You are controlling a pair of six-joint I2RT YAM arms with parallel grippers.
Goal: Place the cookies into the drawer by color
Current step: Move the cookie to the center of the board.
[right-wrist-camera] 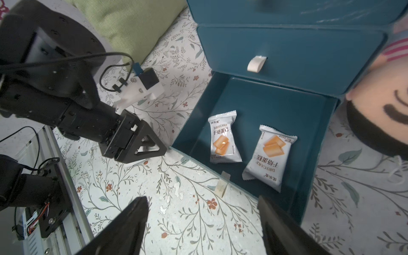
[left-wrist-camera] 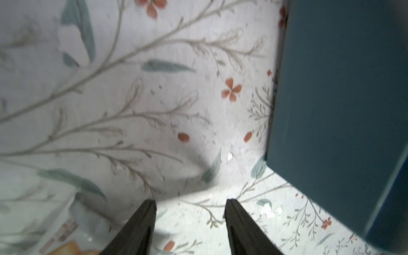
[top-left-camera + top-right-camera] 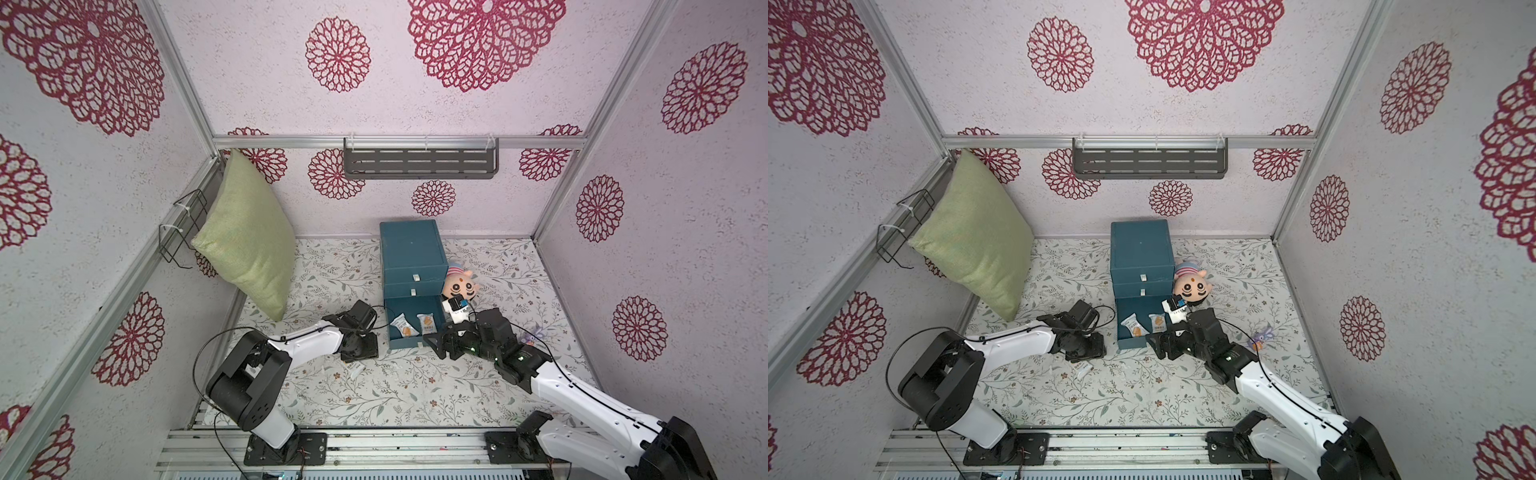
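Two white packets (image 1: 223, 138) lie flat in the open bottom drawer (image 1: 276, 103), side by side and not touching, just beyond the right gripper (image 1: 202, 197); that gripper hangs at the drawer's front rim, jaws spread wide, nothing between them; the two upper drawers of the teal chest (image 3: 411, 249) are shut.

A third white packet (image 3: 355, 368) lies on the floral cloth (image 3: 415, 386), just beside the left gripper (image 2: 191, 203) and behind its tips, off the outer face of one finger; the left gripper's jaws stand partly apart and empty, aimed at bare cloth, with the chest's wall close on its other side.

So the job looks partway through, and the loose packet reads as the next pick; it matches the white pair, so it likely belongs in the same drawer.

To do it well, the left gripper wants to draw back until the packet sits between its fingers, straddle the narrow width, press down to the cloth and pinch; a flat, slippery wrapper could skid away. The right arm should clear the drawer mouth first; the plush head (image 3: 459, 286) crowds in just beyond the right gripper, touching the chest.
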